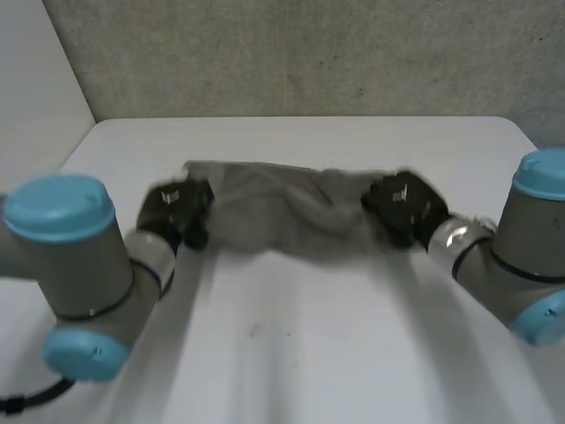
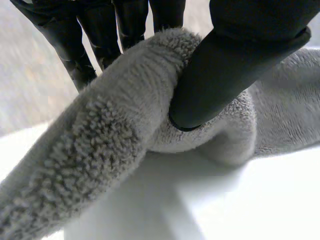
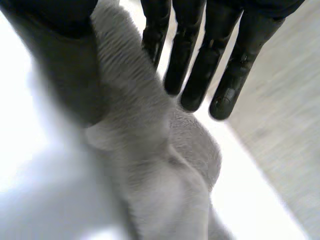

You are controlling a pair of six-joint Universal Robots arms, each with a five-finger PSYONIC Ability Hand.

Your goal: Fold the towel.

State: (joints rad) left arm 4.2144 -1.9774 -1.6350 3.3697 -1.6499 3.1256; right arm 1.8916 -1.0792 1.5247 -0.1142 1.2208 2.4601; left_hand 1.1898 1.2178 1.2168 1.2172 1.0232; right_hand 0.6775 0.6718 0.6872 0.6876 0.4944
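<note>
Head view: one white table (image 1: 300, 353), with one grey towel (image 1: 282, 212) stretched across its far half, apart from the far and side edges. Two hands hold it. The left hand (image 1: 177, 212) pinches the towel's left end between thumb and fingers. The right hand (image 1: 402, 208) clamps the right end between thumb and straight fingers.
</note>
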